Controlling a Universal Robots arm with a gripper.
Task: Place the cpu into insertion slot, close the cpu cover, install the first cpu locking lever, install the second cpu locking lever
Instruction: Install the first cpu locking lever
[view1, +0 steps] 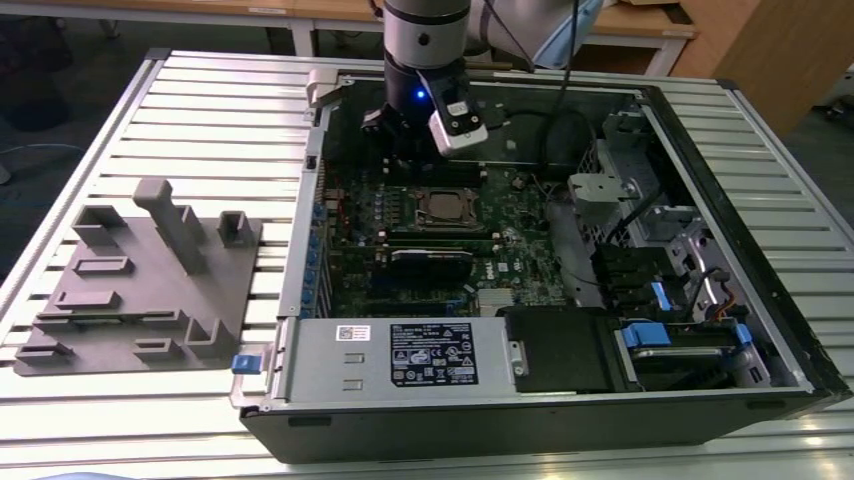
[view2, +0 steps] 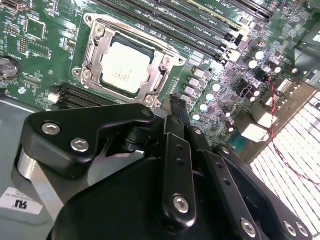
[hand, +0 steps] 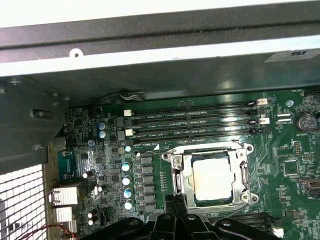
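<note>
The cpu (view2: 125, 67) lies flat in the insertion slot (view1: 442, 208), right in front of the fingertips. The cpu cover (hand: 207, 151) is down on it, like a shiny frame with the chip showing through its window. So the first two jobs look done, and I think the work is now at the locking levers (hand: 175, 176), the thin metal bars along the sides of the cover. I cannot tell if either bar is hooked down yet. I think this job needs a small, careful push on a thin bar, down and then sideways under its hook, without bumping the green board (hand: 280, 150) around it. The fingers (view2: 175, 140) are pressed close together, with nothing between them that I can see. Their tips hang just beside the near edge of the cover, and I cannot tell if they touch it.
</note>
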